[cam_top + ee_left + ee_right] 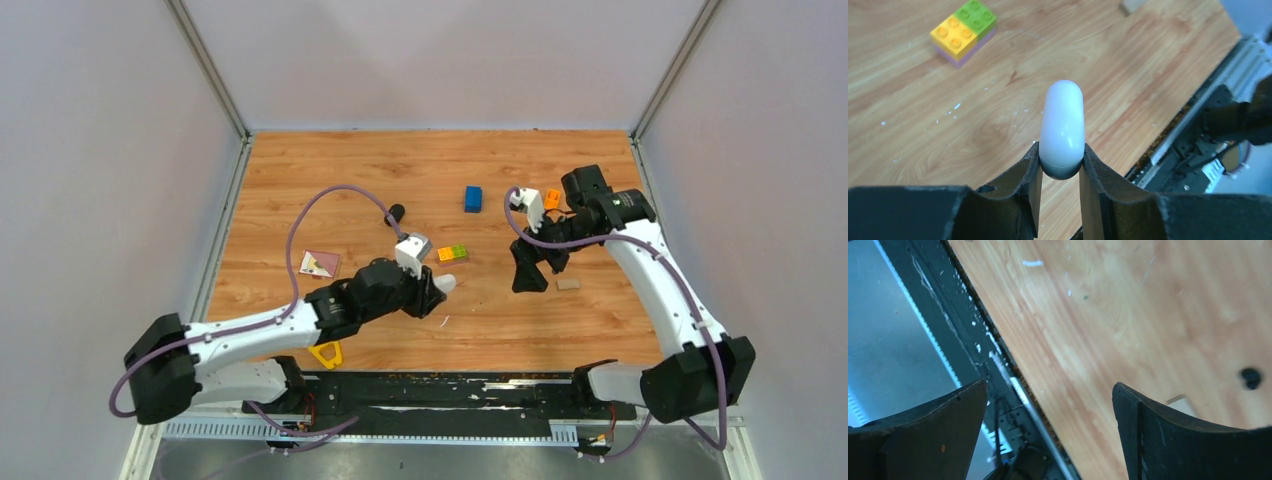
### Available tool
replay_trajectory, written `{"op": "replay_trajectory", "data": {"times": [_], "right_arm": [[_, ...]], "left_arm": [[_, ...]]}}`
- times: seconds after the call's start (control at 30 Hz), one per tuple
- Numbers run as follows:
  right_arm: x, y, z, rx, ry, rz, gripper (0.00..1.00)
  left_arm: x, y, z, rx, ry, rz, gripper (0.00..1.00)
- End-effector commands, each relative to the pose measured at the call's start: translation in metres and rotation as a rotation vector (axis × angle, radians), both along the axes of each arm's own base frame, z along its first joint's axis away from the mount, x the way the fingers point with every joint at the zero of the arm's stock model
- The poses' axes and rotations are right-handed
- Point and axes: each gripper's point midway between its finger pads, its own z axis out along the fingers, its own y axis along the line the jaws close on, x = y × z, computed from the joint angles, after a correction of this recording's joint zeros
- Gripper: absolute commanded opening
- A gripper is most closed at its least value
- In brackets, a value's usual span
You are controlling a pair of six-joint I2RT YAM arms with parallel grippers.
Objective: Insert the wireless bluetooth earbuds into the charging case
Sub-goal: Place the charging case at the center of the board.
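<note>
My left gripper (436, 286) (1061, 152) is shut on a glossy white pill-shaped case (1063, 127) with a seam near its lower end. The case looks closed and juts forward from the fingers above the table; it also shows in the top view (445, 283). A small black rounded object (396, 212) lies on the table behind the left arm and another shows in the right wrist view (1250, 378); I cannot tell if either is a bud or a case. No separate earbuds are visible. My right gripper (524, 283) (1049, 387) is open and empty, pointing down over the table.
A yellow-green brick (452, 253) (964, 31), a blue brick (473, 198) and an orange brick (552, 198) lie mid-table. A tan block (568, 284) sits by the right gripper. A pink card (320, 263) and a yellow triangle (326, 353) lie at the left.
</note>
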Motion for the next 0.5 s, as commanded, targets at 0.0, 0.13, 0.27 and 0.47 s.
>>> {"op": "replay_trajectory", "data": {"times": [0.0,0.13,0.27,0.47], "right_arm": [[-0.018,0.003,-0.015,0.085,0.171,-0.061,0.95],[-0.014,0.015,-0.006,0.188,0.162,-0.085,0.95],[-0.009,0.021,-0.017,0.25,0.094,-0.118,0.95],[-0.007,0.018,-0.036,0.248,0.002,-0.145,0.95]], "left_arm": [[0.021,-0.006,-0.034,0.036,0.208,0.124,0.0],[0.022,-0.037,-0.041,-0.046,0.283,0.067,0.02],[0.028,-0.053,-0.057,-0.106,0.371,0.085,0.06],[0.024,-0.073,-0.083,-0.139,0.518,0.06,0.12]]}}
